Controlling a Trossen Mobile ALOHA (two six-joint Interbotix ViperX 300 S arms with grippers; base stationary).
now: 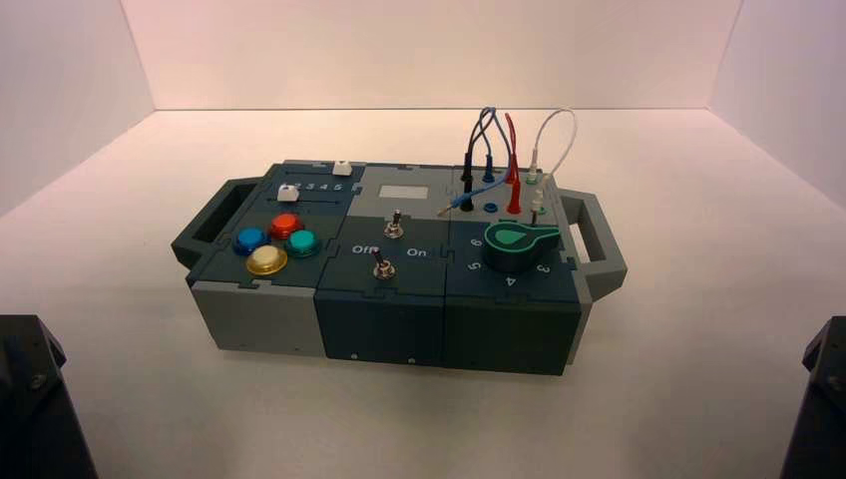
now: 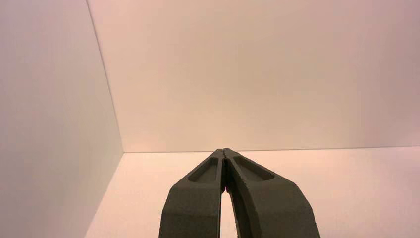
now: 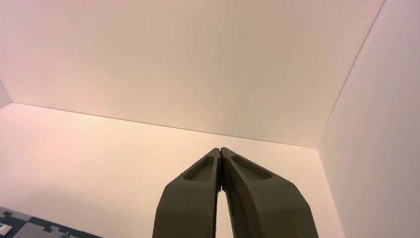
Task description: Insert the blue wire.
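A dark blue-and-grey box of interlocking panels [image 1: 404, 319] sits on the pale, smooth tabletop [image 1: 120, 399]. Its left part carries four round buttons: red [image 1: 285, 226], blue [image 1: 250, 240], green [image 1: 302, 242] and yellow [image 1: 266, 260], near two white slider caps [image 1: 288, 193]. Two metal toggle switches [image 1: 384, 267] stand mid-box. At right, a round black-and-green knob [image 1: 514, 246] sits in front of looped black [image 1: 469, 165], red [image 1: 514, 160] and white leads [image 1: 572, 135].

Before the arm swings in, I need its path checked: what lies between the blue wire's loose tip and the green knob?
Only bare dark panel, in the high view.
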